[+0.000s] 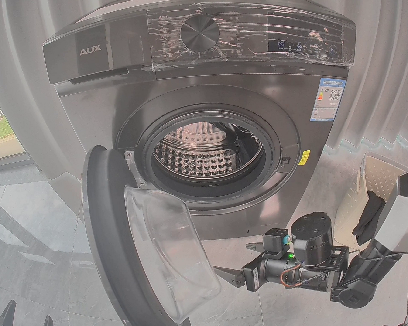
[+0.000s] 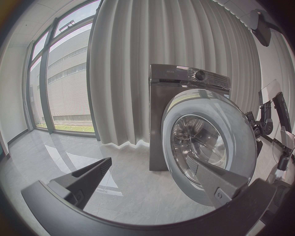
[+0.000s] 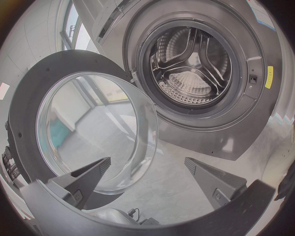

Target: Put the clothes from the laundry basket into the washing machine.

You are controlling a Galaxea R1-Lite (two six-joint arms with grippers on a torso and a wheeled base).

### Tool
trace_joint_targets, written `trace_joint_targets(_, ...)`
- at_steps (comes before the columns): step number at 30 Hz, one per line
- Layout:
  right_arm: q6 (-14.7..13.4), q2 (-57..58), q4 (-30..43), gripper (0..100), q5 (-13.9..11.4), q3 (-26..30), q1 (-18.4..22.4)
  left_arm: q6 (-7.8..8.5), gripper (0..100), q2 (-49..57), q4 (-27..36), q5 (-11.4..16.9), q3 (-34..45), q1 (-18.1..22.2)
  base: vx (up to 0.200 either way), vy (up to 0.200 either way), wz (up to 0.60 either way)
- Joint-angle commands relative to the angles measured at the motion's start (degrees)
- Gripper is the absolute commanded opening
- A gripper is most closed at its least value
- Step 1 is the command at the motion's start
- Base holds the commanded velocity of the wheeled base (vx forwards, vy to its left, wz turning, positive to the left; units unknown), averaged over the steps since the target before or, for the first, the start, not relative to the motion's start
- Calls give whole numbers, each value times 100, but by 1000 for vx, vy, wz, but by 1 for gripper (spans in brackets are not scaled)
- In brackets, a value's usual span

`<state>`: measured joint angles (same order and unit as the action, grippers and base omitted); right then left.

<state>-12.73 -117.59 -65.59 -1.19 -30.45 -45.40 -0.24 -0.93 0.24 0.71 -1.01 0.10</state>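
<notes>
**Both grippers wide, nothing held; dark garment on basket rim**

R gripper (image 1: pixel 231 258) sits low in front of the washing machine (image 1: pixel 97 113), on the robot's right of the open door (image 1: pixel 101 225). Fingers spread wide w/ nothing btwn them, pointing toward the door's glass bowl (image 1: pixel 173 247) but apart from it. In the right wrist view its fingertips (image 3: pixel 103 163) frame the floor (image 1: pixel 31 221) below the porthole.

L gripper (image 1: pixel 29 315) is at the lower-left corner, above the floor and well apart from the machine. It's also spread wide and holds nothing.

Door is swung out on its left-side hinge, glass bowl bulging toward the robot's right. Drum (image 1: pixel 203 147) is open to view: shiny metal, ribs and holes.

Laundry basket (image 1: pixel 383 179) is pale and perforated, on the floor just right of the machine, behind the R arm. Dark garment (image 1: pixel 369 216) hangs over its near rim. Rest of the basket's inside is hidden by the arm.

Control panel (image 1: pixel 249 31) runs along the machine's top front w/ a round knob (image 1: pixel 199 32), wrapped in clear film. Pleated curtain (image 1: pixel 383 63) hangs behind the machine, w/ a window (image 2: pixel 67 76) to the robot's left.
</notes>
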Motion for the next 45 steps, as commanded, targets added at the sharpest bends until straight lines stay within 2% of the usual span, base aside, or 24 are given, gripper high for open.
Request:
trace_joint_targets(1,-46,-343,-183,100,-30,-40,-154,-2,100,66,2,0,92,-1,0,0,0)
trace_joint_targets(5,-54,-379,-332,100,-48,-49,-268,-2,100,66,2,0,92,-1,0,0,0)
trace_joint_targets(6,-169,-431,-455,100,-100,-84,-321,-2,100,66,2,0,92,-1,0,0,0)
trace_joint_targets(9,-283,-484,-675,100,-118,-101,-356,-11,100,66,2,0,92,-1,0,0,0)
trace_joint_targets(19,-292,-554,-675,100,-74,-286,-268,-11,100,66,2,0,92,-1,-180,0,0)
trace_joint_targets(28,-292,-862,-692,100,-56,-576,-233,-2,100,66,2,0,92,-1,0,0,0)
trace_joint_targets(36,-301,-1170,-965,100,-65,-813,-505,-2,100,66,2,0,92,-1,0,0,0)
trace_joint_targets(45,-292,-1178,-1079,100,-74,-963,-400,-2,100,66,2,0,92,-1,0,0,0)
